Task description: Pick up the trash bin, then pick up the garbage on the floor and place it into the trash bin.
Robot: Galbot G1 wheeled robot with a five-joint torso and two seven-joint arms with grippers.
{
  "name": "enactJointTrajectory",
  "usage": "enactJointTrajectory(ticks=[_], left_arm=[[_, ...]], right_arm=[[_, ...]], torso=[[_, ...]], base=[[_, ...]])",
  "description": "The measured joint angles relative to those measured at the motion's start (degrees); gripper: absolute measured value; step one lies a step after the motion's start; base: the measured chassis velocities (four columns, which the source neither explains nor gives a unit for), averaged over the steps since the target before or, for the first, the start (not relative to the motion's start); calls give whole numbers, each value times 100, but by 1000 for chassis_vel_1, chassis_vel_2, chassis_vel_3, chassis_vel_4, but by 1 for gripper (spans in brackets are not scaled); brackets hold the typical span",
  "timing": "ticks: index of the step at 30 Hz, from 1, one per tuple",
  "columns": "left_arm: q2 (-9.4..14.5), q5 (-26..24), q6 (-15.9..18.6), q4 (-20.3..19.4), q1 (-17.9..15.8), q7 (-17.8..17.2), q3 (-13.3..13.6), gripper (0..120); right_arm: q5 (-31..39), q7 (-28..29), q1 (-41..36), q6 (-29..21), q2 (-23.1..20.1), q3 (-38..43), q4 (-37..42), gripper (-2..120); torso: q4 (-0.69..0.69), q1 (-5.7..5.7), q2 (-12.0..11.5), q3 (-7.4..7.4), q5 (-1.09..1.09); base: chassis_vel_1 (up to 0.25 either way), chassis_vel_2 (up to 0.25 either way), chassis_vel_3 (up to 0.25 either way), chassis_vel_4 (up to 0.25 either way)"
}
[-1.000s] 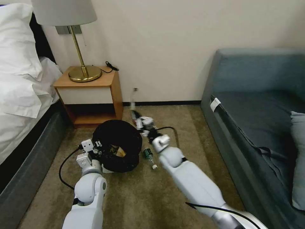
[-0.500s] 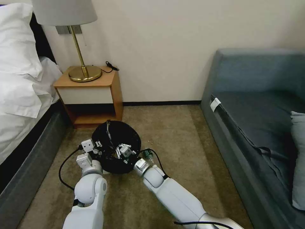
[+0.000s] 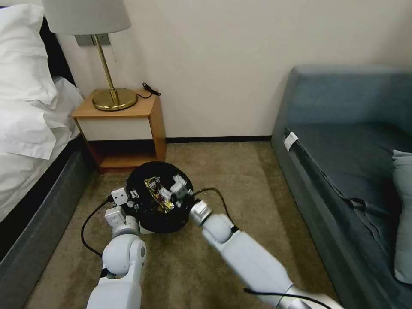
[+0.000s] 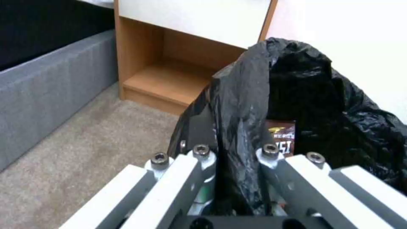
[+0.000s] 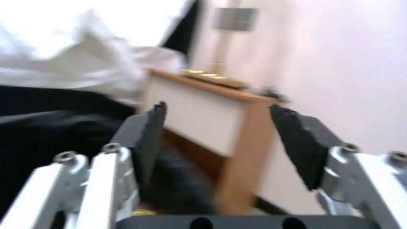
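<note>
— Trash bin [image 3: 159,201]: where is it seen?

— It is seen on the carpet [image 3: 240,180] near the nightstand [image 3: 122,128], just in front of its open lower shelf, with the bed [image 3: 30,128] to the left and the sofa [image 3: 352,171] well apart to the right. Its black bag is draped over the rim.

— Is anything seen inside?

— A brown-yellow snack wrapper [image 3: 158,194] is seen lying in the bag's opening; a corner of it with printed lettering [image 4: 283,140] is also caught past the bag fold in the left wrist view.

— How is the bin held?

— The rim on the near-left side is clamped by the left gripper [image 3: 128,201]; in the left wrist view a fold of black bag [image 4: 241,127] is pinched between its closed fingers.

— And the other arm?

— The right gripper [image 3: 177,189] is held over the bin's right side, above the opening. Its jaws are spread wide, and nothing is gripped between the dark pads [image 5: 297,143] in the right wrist view.
</note>
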Motion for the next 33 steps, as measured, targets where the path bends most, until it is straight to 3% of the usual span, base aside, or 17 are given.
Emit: enactJointTrajectory(ticks=[4, 7, 9, 13, 16, 22, 26, 33], left_arm=[[34, -72, -5, 5, -41, 17, -80, 6], [54, -110, -5, 5, -89, 22, -135, 6], [93, -158, -4, -4, -135, 22, -189, 6], [102, -162, 8, -62, -140, 22, -195, 6], [101, -149, 9, -89, -135, 37, -194, 6], [63, -23, 5, -239, -46, 55, -245, 6], [52, -10, 5, -239, -15, 45, -274, 6], [-35, 72, 5, -381, 73, 16, -236, 6]], right_arm=[[-40, 644, 62, -722, -179, 449, -82, 87], [78, 929, 76, -987, -244, 477, -308, 92], [648, 1229, 75, -1373, -267, 379, -766, 99], [1470, 1191, 108, -1702, -111, 196, -1361, 100], [1709, 1164, 201, -1768, 44, 95, -1700, 100], [1818, 956, 615, -1903, 813, 11, -3224, 100], [1705, 825, 634, -1974, 938, 11, -3501, 100], [1112, 451, 756, -1669, 966, 243, -4322, 100]], torso=[[-1, 0, 0, 0, 0], [-2, 0, 0, 0, 0], [-2, 0, 0, 0, 0], [-2, 0, 0, 0, 0], [-2, 0, 0, 0, -1], [1, 0, 0, 0, 0], [1, 0, 0, 0, -2], [-2, 0, 0, 0, -2]], base=[[0, 0, 0, 0], [0, 0, 0, 0], [0, 0, 0, 0], [0, 0, 0, 0], [0, 0, 0, 0], [0, 0, 0, 0], [0, 0, 0, 0], [0, 0, 0, 0]])
